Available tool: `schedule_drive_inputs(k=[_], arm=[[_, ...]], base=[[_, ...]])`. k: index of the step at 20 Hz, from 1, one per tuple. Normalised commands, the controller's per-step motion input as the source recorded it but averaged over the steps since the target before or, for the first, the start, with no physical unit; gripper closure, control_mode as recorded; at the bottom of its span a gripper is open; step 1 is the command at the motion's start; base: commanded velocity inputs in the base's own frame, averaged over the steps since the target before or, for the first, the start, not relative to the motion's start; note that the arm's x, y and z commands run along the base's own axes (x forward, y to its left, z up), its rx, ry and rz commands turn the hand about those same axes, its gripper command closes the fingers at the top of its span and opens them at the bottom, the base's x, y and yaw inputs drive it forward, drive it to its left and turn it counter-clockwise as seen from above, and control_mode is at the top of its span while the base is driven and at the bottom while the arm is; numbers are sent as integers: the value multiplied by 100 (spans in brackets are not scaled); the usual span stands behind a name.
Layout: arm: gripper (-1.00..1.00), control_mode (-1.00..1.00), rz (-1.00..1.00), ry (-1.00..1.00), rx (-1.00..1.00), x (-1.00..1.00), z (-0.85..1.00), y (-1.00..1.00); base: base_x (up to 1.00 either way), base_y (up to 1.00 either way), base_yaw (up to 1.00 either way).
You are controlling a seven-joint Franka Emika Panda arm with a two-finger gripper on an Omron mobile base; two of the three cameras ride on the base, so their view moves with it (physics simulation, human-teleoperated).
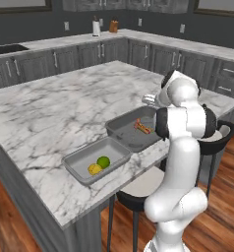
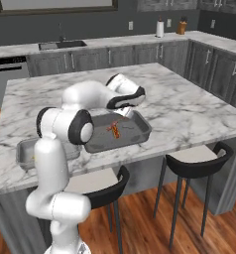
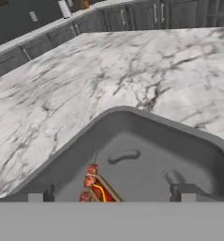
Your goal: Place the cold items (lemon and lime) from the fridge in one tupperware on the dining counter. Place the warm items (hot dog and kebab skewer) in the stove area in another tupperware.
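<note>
Tool (image 3: 112, 192): jaws spread wide and grasping nothing; in the hand view the two dark fingertips (image 3: 38, 195) stand far apart at the bottom, over the near end of a grey tupperware (image 3: 147, 124).

Warm items: hot dog (image 1: 144, 128) and kebab skewer (image 3: 91, 176) lie together on the floor of this tupperware, touching or overlapping; cannot tell which is on top. In the hand view they sit between the two fingertips, closer to the left one, and below them. In the right base view the red-orange food lies in the tray just under the white hand.

Cold items: lemon (image 1: 94, 169) and lime (image 1: 103, 161) lie side by side, touching, in a second tupperware (image 1: 79, 157), near the worktop (image 1: 50, 108) edge and just beside the first tray.

Both trays rest on the marble worktop, above the stools (image 2: 199, 161).
</note>
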Motion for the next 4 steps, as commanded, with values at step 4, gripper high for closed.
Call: schedule_drive_inputs(k=[4], arm=[[-100, -100, 2, -19, -13, -100, 64, -44]], base=[[0, 0, 0]])
